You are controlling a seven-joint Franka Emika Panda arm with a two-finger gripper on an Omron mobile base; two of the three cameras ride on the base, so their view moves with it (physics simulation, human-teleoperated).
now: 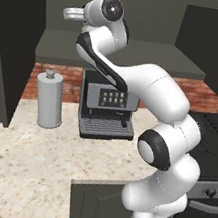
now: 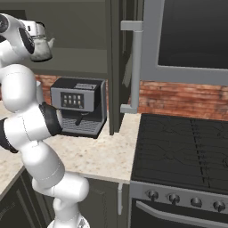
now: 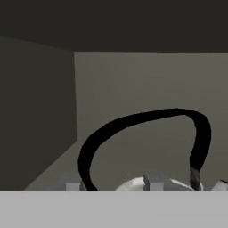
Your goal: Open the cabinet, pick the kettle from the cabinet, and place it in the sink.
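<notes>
Dark grey-green wall cabinet [image 1: 141, 51] with arched-panel doors swung open across the top of both base views, its long silver bar handle [image 2: 135, 67] standing upper centre in the right base view; black gas stove [image 2: 182, 151] at lower right there, dark espresso machine [image 1: 106, 105] at centre of the left base view, tall grey knobbed cylinder [image 1: 49, 99] to its left on the speckled beige counter [image 1: 26, 157]. Small squat silvery-green kettle [image 2: 41, 44] with black arched handle [image 3: 147, 133] found on the cabinet shelf at upper left of the right base view, the white arm's two-finger gripper [image 3: 111, 183] reaching in at it. Finger tips seen low in the hand view beside the handle's base, jaws partly drawn in; cannot tell whether grasping.
</notes>
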